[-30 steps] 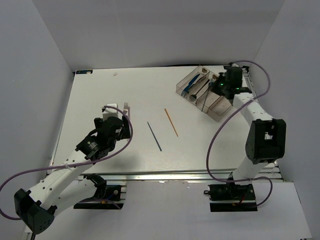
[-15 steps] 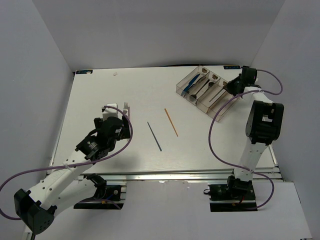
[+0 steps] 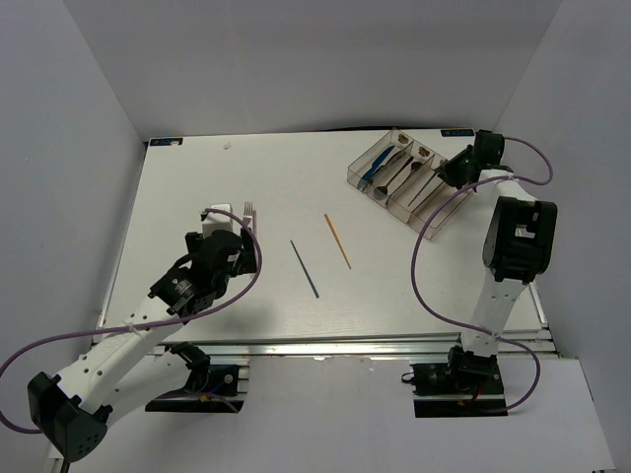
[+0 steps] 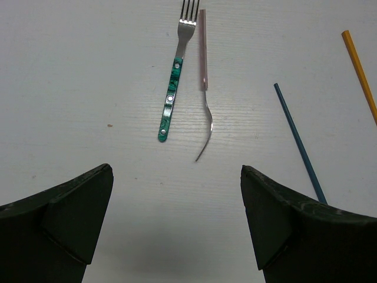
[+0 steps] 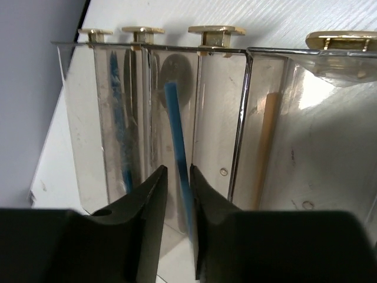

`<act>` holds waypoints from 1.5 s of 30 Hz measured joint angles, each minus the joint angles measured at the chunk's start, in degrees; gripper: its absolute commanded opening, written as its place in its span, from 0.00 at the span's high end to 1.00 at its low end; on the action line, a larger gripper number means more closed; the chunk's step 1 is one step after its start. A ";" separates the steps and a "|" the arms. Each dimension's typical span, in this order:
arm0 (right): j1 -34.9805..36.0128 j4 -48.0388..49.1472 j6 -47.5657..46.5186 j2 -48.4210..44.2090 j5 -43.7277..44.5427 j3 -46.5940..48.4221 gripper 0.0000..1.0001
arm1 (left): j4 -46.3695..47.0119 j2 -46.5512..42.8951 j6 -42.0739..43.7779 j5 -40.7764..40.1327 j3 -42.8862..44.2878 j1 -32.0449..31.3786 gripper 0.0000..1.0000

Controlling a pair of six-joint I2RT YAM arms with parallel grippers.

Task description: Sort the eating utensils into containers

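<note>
A teal-handled fork [image 4: 171, 100] and a second silver utensil with a pale handle [image 4: 204, 106] lie side by side on the white table, just ahead of my open, empty left gripper [image 4: 177, 224], which also shows in the top view [image 3: 232, 225]. A dark blue-grey chopstick [image 3: 305, 268] and an orange chopstick [image 3: 337, 241] lie at mid-table. The clear containers [image 3: 352, 175] stand at the back right. My right gripper [image 5: 177, 177] is at their right end, jaws almost closed around a blue-handled utensil [image 5: 174, 118] that lies along a middle compartment.
Another blue utensil [image 5: 121, 135] lies in the left compartment and an orange stick [image 5: 265, 147] in a right one. Small tan marks [image 5: 215, 29] sit at the far ends of the bins. White walls enclose the table on three sides.
My right arm swung from above the bins to their right end, then barely moved. My left arm and the loose utensils have not moved.
</note>
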 measured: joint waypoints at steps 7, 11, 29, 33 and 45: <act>0.00 -1.11 -0.59 0.44 -1.60 0.59 0.60 | 0.02 0.00 0.00 0.00 0.00 0.00 0.02; 0.37 -2.43 -1.88 -0.17 -1.68 0.85 0.59 | 0.02 0.00 0.00 0.00 0.00 0.00 0.02; 43.58 -12.92 -28.59 -3.74 17.22 3.30 0.11 | -0.02 -0.87 -0.07 -0.44 0.00 0.00 0.02; 45.59 -18.03 -31.82 4.28 21.44 7.54 0.15 | -0.02 -1.03 -0.07 -0.44 0.00 0.00 0.02; 44.96 -24.09 -37.33 13.31 19.71 16.74 0.66 | 0.02 -1.97 -0.04 -0.37 0.00 0.00 0.02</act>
